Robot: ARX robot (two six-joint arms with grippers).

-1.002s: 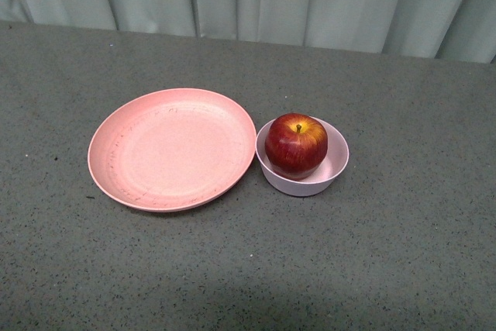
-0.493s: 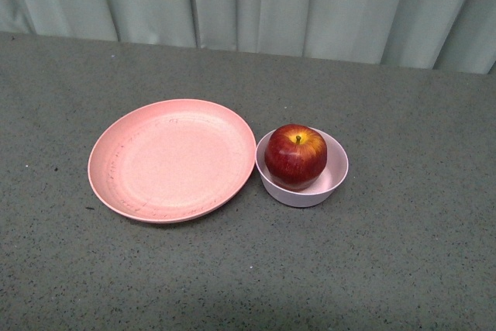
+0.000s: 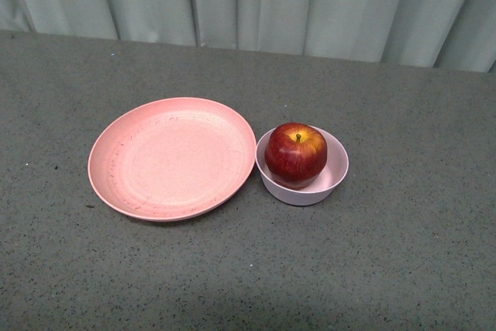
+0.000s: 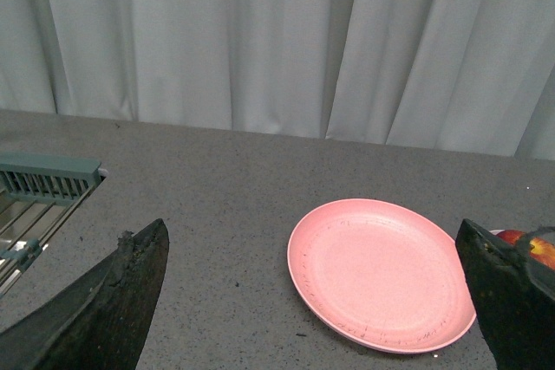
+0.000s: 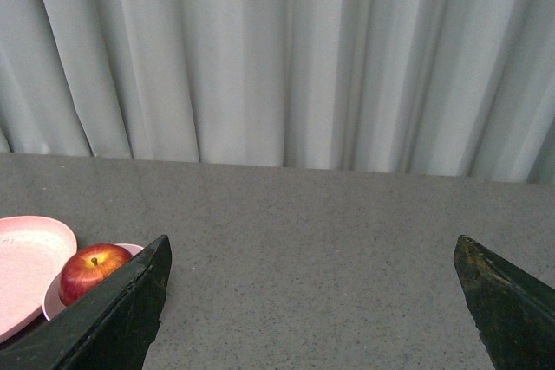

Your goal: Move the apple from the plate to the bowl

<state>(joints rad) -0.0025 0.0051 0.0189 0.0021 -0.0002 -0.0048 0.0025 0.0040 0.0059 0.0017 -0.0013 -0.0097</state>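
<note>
apple (image 3: pixel 296 154) already sits in bowl (image 3: pixel 303 181), stem up; plate (image 3: pixel 172 158) bare, touching bowl's left side. Both claws spread wide, holding nothing, well back from table centre; right gripper (image 5: pixel 312 318) looks nearer the apple

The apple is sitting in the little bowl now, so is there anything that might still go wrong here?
Not much, I think. The apple stands taller than the bowl's rim and nearly fills it, so a knock might tip it out. The bowl touches or almost touches the plate, so a push on either would likely move the other. Both grippers' fingers are spread wide and hold nothing.
</note>
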